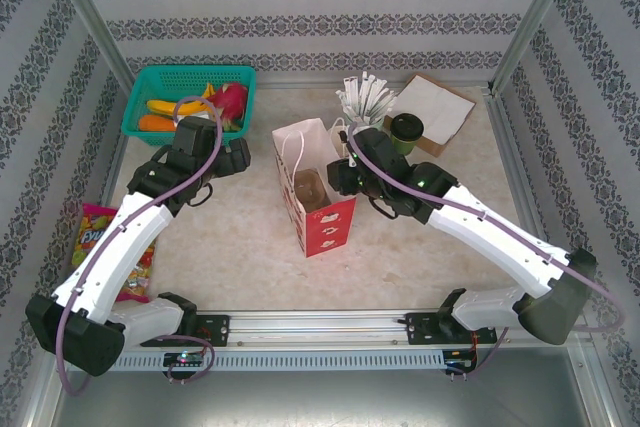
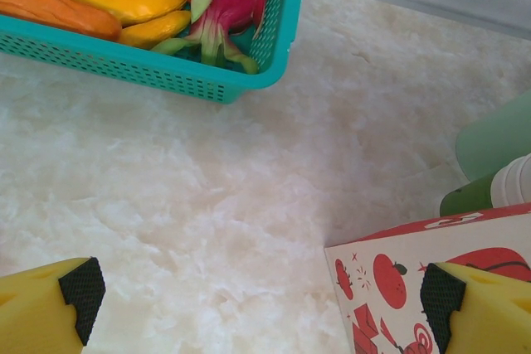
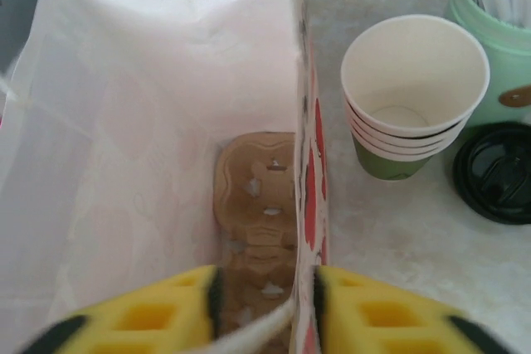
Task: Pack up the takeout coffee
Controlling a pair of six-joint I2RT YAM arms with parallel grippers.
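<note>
Right pincer (image 3: 265, 292), jaws narrowly parted, straddles a side wall of the white-and-red paper bag (image 3: 149, 80). The black-lidded green paper cup (image 3: 496, 173) stands ahead to its right. Left pincer (image 2: 261, 296) gapes wide.

teal fruit basket (image 2: 124, 65), candy bag (image 1: 92, 228), stacked lidless cups (image 3: 415, 89)

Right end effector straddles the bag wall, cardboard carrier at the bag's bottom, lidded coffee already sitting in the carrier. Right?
One thing is wrong: no cup sits in the carrier. The top external view shows the lidded coffee standing on the table outside the bag. The right end effector does straddle the bag wall, with the carrier at the bottom.
</note>
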